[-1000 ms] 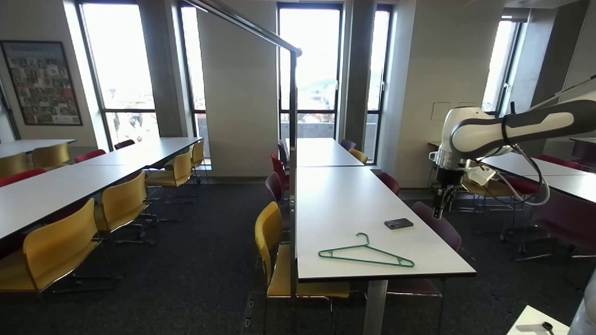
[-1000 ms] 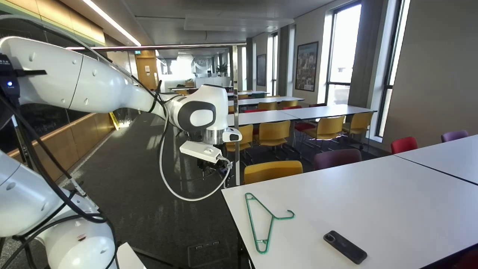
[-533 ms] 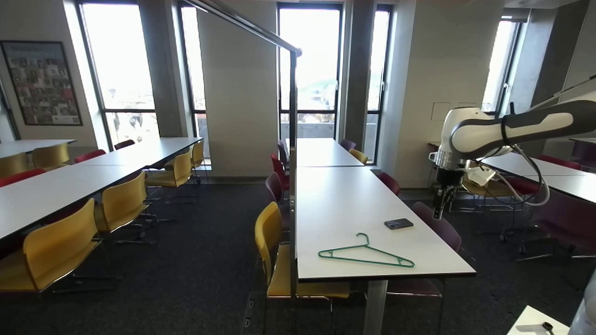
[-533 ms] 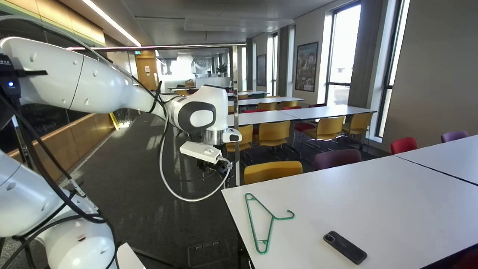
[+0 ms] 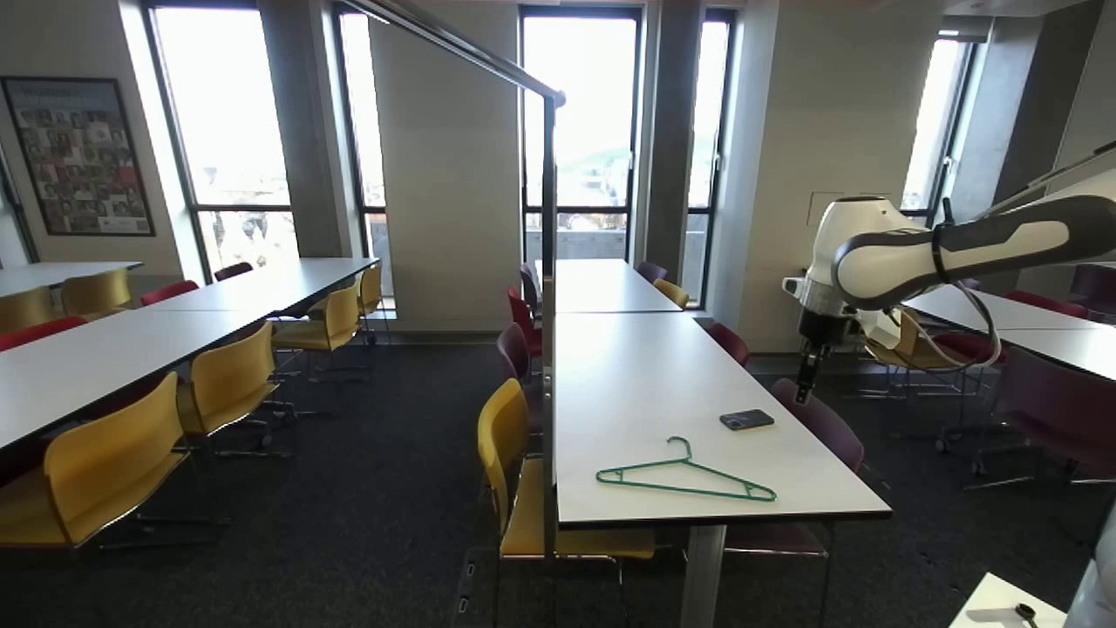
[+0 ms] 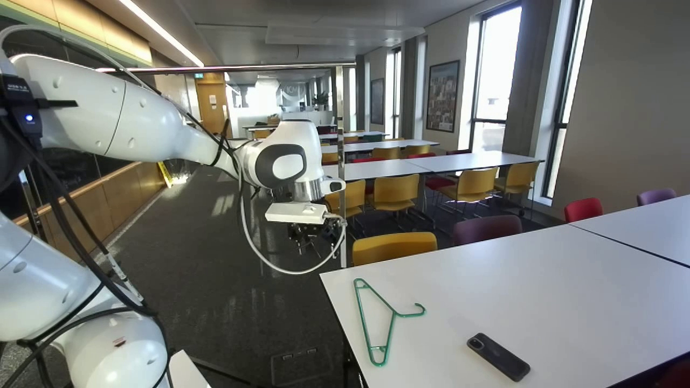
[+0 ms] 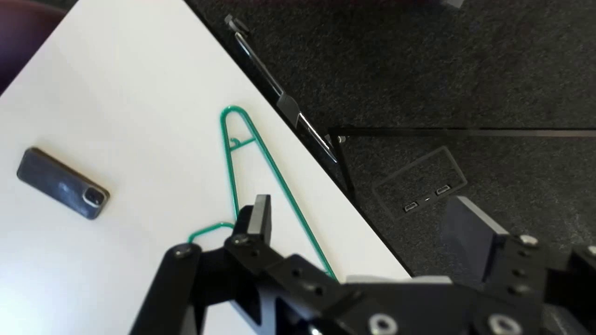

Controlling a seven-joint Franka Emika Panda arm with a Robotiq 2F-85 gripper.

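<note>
My gripper (image 7: 363,216) stands open in the wrist view, its fingers (image 7: 472,232) wide apart and nothing held between them. Beyond it, a green plastic hanger (image 7: 290,197) lies flat on the white table (image 7: 139,116); the left finger and the gripper body hide part of it. A dark phone (image 7: 63,183) lies on the same table, left of the hanger. Both exterior views show the hanger (image 5: 686,460) near the table's end and the phone (image 6: 498,355) a short way from it. The gripper (image 5: 808,384) hangs in the air above table height, apart from both.
A metal frame post (image 5: 548,349) stands along the table's side, also near the gripper in an exterior view as a post (image 6: 340,178). Chairs flank the table, a yellow chair (image 6: 396,248) and a purple chair (image 5: 819,423) among them. A white cable (image 6: 269,264) loops below the wrist.
Over the last half second the arm has shifted slightly towards the table and the wrist has turned and risen a little. The hanger and phone have not moved.
</note>
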